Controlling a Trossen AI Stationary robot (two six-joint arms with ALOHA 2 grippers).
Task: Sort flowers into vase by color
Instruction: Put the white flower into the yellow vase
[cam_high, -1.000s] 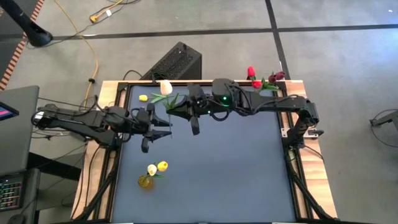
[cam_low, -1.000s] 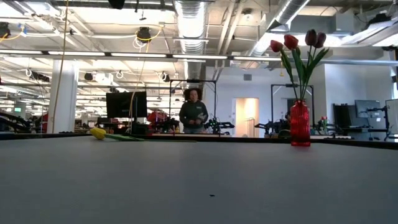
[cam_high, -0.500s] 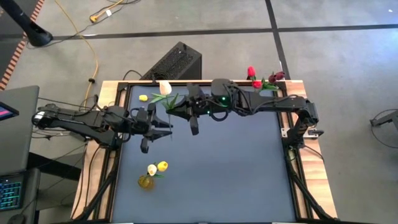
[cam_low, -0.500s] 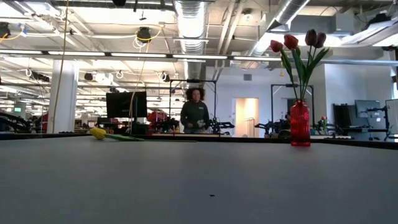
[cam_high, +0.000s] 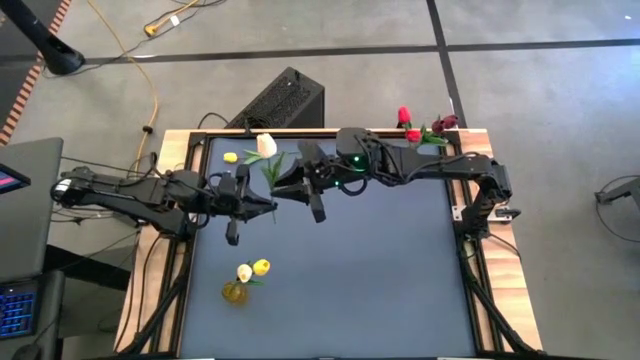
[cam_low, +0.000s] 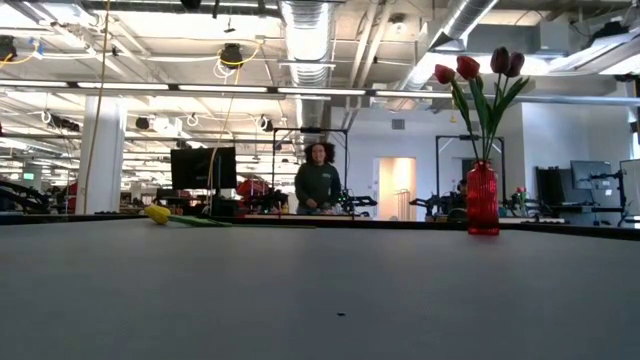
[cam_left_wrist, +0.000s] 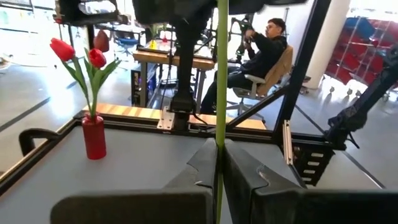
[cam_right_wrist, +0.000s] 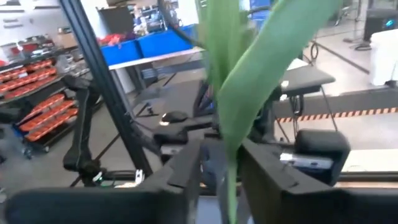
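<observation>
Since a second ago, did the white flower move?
Yes. The white flower tipped slightly toward the table's front edge.

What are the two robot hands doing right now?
Left gripper: shut on the white tulip's stem.
Right gripper: open, fingers either side of the same tulip.

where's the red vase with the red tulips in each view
High view: red vase at the table's far edge, right of centre.
Low view: right side, standing upright on the table.
Left wrist view: at the left.
Right wrist view: not in it.
Shared landmark: the dark table top.
</observation>
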